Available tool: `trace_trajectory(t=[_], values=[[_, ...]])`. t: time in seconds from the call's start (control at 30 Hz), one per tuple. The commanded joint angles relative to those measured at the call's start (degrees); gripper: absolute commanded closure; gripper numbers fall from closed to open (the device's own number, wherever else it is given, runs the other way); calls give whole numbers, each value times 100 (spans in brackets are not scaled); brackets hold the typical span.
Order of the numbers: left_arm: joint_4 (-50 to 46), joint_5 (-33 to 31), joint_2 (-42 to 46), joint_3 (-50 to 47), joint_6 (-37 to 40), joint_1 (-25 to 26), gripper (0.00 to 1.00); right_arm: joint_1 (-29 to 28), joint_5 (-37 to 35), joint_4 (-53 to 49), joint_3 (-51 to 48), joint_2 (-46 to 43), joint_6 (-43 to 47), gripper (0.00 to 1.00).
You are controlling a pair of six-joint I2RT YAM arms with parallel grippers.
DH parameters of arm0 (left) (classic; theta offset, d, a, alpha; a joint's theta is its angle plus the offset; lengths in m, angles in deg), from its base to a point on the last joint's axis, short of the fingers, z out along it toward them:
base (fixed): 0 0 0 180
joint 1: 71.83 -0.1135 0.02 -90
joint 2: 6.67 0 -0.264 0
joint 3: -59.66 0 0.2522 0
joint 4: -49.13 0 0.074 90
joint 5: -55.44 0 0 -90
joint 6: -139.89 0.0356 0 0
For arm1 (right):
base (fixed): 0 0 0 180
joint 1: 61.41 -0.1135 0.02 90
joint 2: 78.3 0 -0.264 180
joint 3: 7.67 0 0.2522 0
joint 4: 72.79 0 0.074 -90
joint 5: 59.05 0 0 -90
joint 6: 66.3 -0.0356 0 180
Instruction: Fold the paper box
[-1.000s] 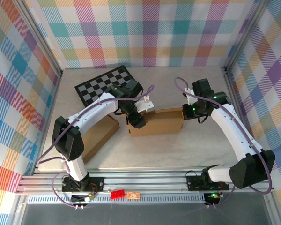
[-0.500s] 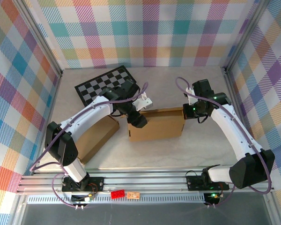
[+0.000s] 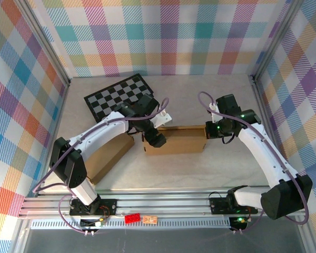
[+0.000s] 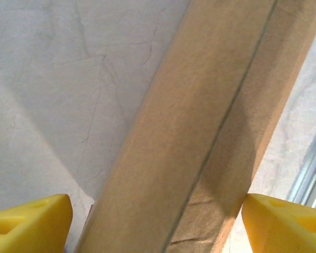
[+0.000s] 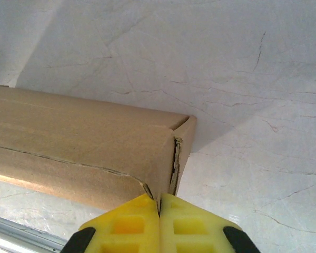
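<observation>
The paper box [image 3: 181,140] is a long brown cardboard piece lying across the middle of the table. My left gripper [image 3: 157,138] reaches down over its left end. In the left wrist view the box [image 4: 200,137] runs between the two yellow fingertips [image 4: 29,221], which stand wide apart on either side of it without clamping. My right gripper [image 3: 215,129] is at the box's right end. Its yellow fingers [image 5: 126,224] are closed together, and the cardboard edge at the end corner [image 5: 171,158] runs into the seam between them.
A black-and-white chessboard [image 3: 113,95] lies at the back left. A second brown cardboard piece [image 3: 108,155] sits under my left arm. Checked walls and metal posts ring the table, with the rail [image 3: 163,203] along the near edge.
The left jaws have spread wider around the box's left end. My right gripper has shifted slightly toward the near edge.
</observation>
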Motion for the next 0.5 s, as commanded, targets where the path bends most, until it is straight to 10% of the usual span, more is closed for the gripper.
trace_trajectory(t=[0.0, 0.47], values=[[346, -311, 303, -107, -228, 40, 17, -77, 63, -95, -113, -115, -134, 100], [1051, -438, 1008, -296, -1431, -432, 3, -138, 22, -44, -196, -91, -225, 100]])
